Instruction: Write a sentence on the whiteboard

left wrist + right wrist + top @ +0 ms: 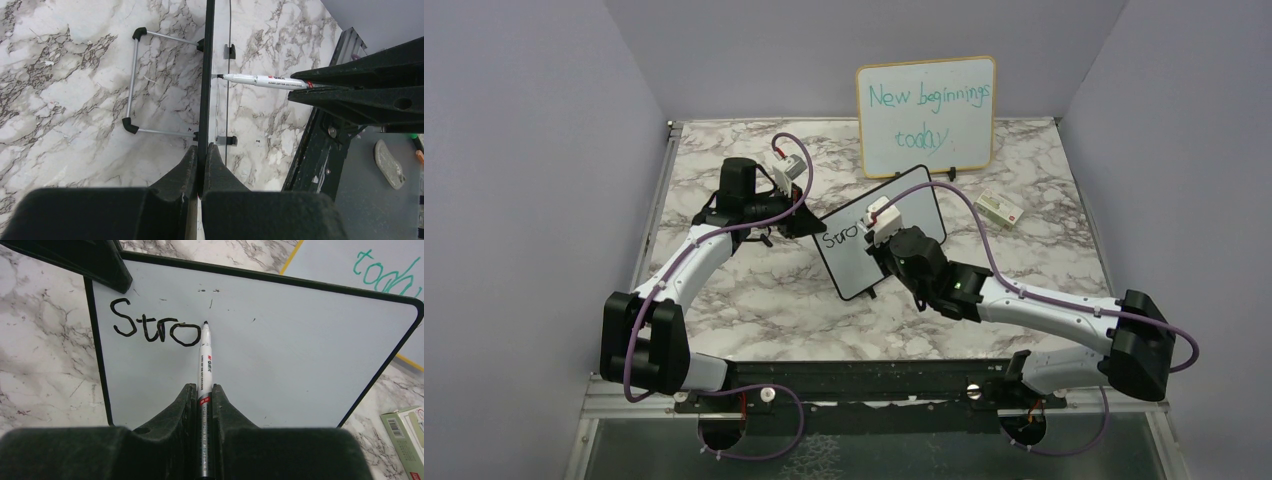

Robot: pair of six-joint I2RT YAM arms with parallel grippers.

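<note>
Holding: whiteboard (280, 370), probably light, stiff, slick-faced (likely tippy); left gripper (201, 150) clamps its frame edge, right gripper (204, 387) pinches the marker (204, 355).

Bright, even overhead light; soft shadows; top view sharp; right gripper (203, 388) base blurred near lens.

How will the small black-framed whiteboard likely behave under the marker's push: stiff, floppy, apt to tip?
Probably stiff: the whiteboard looks flat, its thin edge straight. Likely light and tippy: it is propped on a slim wire stand; the left gripper clamping its edge probably steadies it against the marker.
</note>
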